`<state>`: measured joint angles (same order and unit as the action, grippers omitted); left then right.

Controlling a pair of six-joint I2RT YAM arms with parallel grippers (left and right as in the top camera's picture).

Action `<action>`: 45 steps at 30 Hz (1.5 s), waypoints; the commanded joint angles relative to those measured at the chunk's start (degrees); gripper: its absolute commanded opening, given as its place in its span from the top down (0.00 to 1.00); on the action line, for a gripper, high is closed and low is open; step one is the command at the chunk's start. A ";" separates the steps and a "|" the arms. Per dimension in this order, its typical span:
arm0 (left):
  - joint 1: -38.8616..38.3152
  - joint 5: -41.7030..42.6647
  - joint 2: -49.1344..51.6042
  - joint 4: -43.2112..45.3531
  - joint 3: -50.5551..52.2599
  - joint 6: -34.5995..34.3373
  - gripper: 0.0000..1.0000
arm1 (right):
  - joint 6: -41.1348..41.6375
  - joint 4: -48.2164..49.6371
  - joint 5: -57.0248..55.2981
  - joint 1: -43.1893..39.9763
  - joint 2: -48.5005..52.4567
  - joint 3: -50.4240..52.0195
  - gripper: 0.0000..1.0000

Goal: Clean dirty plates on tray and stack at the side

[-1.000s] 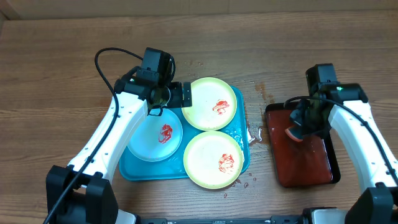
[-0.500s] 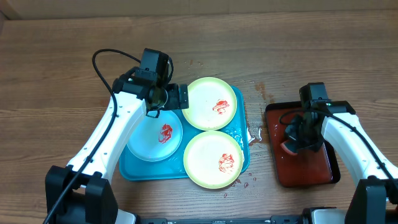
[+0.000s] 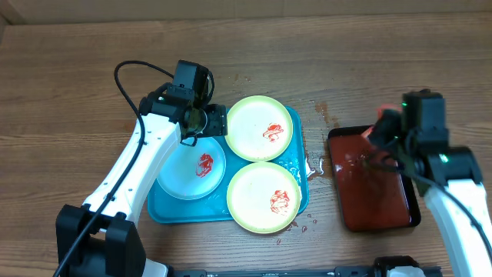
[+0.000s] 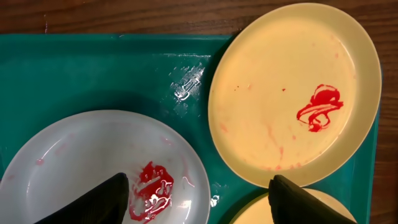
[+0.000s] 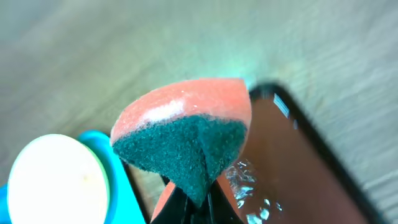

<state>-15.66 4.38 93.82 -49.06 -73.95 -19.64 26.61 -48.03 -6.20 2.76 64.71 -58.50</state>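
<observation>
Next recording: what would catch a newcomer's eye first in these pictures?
Red sauce smears mark three plates in the turquoise tray at centre: the back lime-rimmed plate, the front lime-rimmed plate and the light-blue plate to their left. At right, the right gripper pinches an orange-and-green sponge above the dark red-brown tray. The open left gripper hovers over the plates.

Three dirty plates lie on the large tray, the smaller tray to its right.
</observation>
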 commanded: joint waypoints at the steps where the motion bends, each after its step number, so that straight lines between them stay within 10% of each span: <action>1: 0.31 -0.55 0.26 0.15 -1.22 1.68 0.29 | -6.45 0.63 -4.28 0.24 -3.82 -1.60 0.96; 29: 0.31 -0.52 0.26 0.02 -1.20 1.90 0.24 | -8.85 1.22 -4.24 0.24 -5.44 -1.60 0.96; 34: 0.70 -1.84 0.26 -2.36 -1.20 0.00 0.45 | -8.83 1.18 -4.07 0.24 -5.46 -1.60 0.96; 39: 5.90 -6.03 0.26 -8.92 -0.48 -3.19 0.36 | -8.63 0.92 -3.17 0.24 -5.44 -1.60 0.96; 45: 13.44 3.96 0.24 -11.56 1.20 8.59 0.37 | -8.39 0.33 -2.93 0.24 -5.44 -1.60 0.96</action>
<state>-5.39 1.83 93.82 -60.01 -73.69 -19.25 17.98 -47.79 -9.23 2.76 59.94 -58.57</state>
